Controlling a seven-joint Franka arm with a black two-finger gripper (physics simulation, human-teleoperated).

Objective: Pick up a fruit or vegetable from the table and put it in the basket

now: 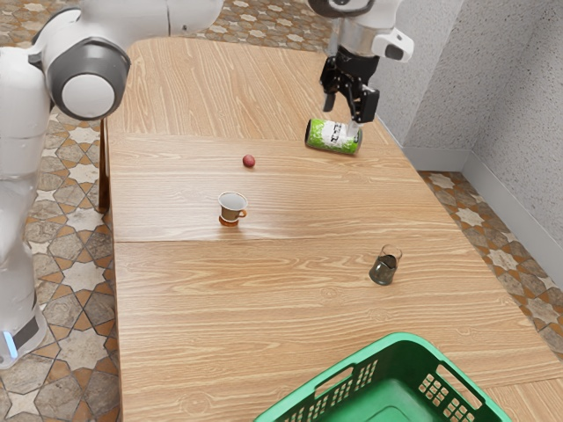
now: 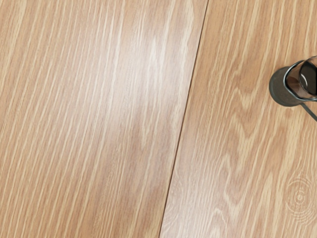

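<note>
The claw hangs with its two fingers apart, the green can just below it in the exterior view, the small red fruit lying on the table toward that view's left, the green basket farther off.

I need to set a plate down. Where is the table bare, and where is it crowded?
The table is bare between the cup and the green basket, and between the cup and the glass. It is more crowded where the cup and the small red ball sit near each other.
</note>
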